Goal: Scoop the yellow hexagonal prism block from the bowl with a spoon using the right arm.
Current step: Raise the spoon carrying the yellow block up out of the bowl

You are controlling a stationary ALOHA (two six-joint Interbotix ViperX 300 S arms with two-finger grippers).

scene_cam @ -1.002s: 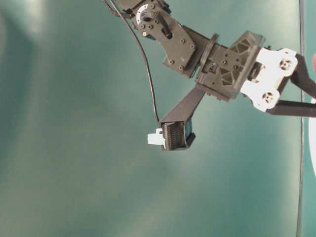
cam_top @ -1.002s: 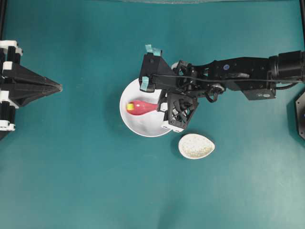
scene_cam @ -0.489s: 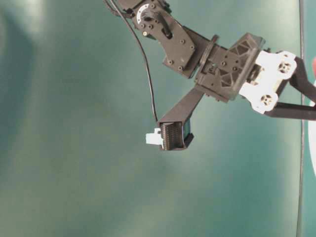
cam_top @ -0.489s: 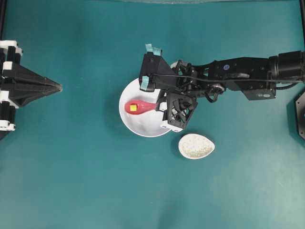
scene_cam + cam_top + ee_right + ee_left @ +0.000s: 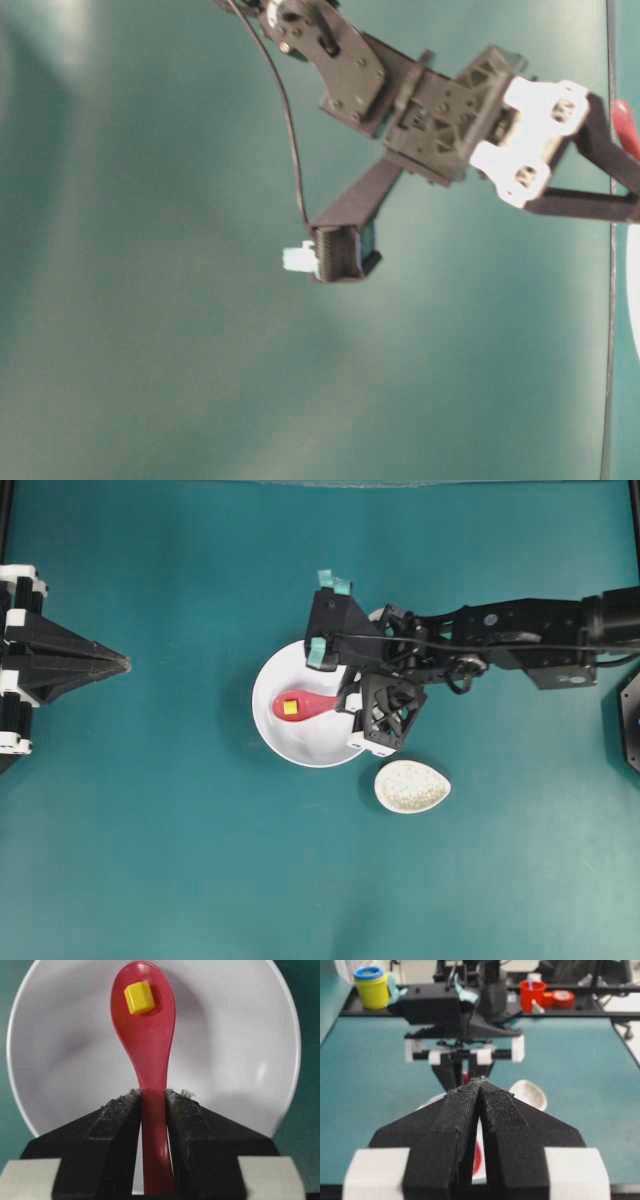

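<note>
We record the right gripper (image 5: 153, 1102) clamped on the spoon (image 5: 148, 1055) handle; the yellow hexagonal prism block (image 5: 139, 998) sits in the scoop ahead of the fingertips, over the bowl (image 5: 275, 735). A speckled dish (image 5: 412, 786) lies just beside the wrist. The left gripper (image 5: 479, 1091) is pressed together, well apart. We read no labels.

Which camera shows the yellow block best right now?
The right wrist view: the block sits large and sharp in the spoon scoop. Overhead shows it tiny; table-level and left wrist views don't show it.
</note>
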